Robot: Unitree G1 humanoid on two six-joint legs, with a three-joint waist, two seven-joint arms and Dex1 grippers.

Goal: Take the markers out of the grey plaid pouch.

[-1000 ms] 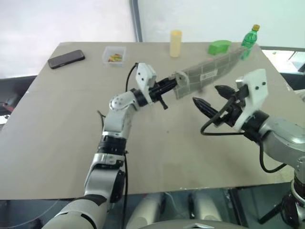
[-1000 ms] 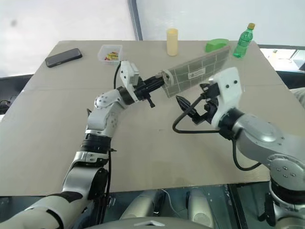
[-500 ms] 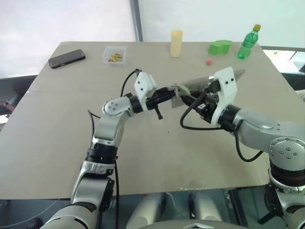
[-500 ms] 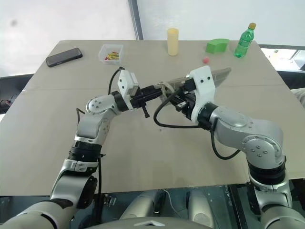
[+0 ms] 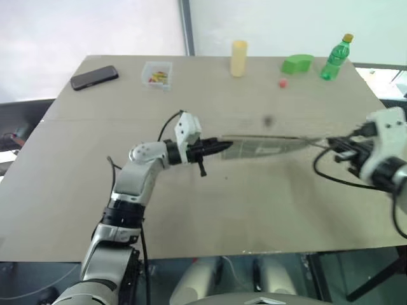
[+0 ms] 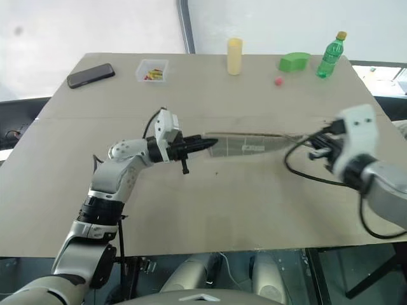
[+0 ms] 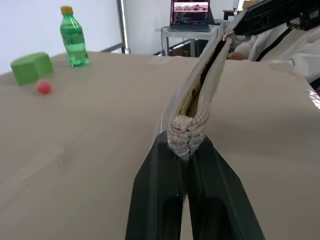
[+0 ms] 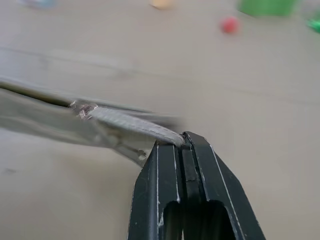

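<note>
The tabletop [image 5: 76, 184] is a broad beige surface, and the grey plaid pouch [image 5: 264, 145] hangs above its middle, stretched level between the two arms with its long axis running straight across from the robot's left to its right. That line is what the coming move depends on: the pouch's mouth runs along this same axis, so anything inside has to come out through the seam facing up between the two grips. The left hand [image 7: 187, 150] points level toward the right and is clamped shut on the pouch's near end, where the bunched fabric and zip end sit pinched between its black fingers [image 7: 157, 200]. The right hand [image 8: 182, 142] is at the far right end, also fully closed, gripping what looks like the zip pull or the thin edge of the opening; which of the two I cannot tell. In the left wrist view the zip stands parted along most of the length, and a pale lining shows inside, but no marker can be made out there. Judged from this, the opening step is about done and both hands are occupied, so one must let go to reach in or the pouch must be tipped. Along the far edge stand a yellow cylinder [image 5: 239, 58], a green block [image 5: 296, 63], a green bottle [image 5: 337, 57], a small red ball [image 5: 282, 82], a clear box [image 5: 157, 74] and a phone [image 5: 94, 77].
</note>
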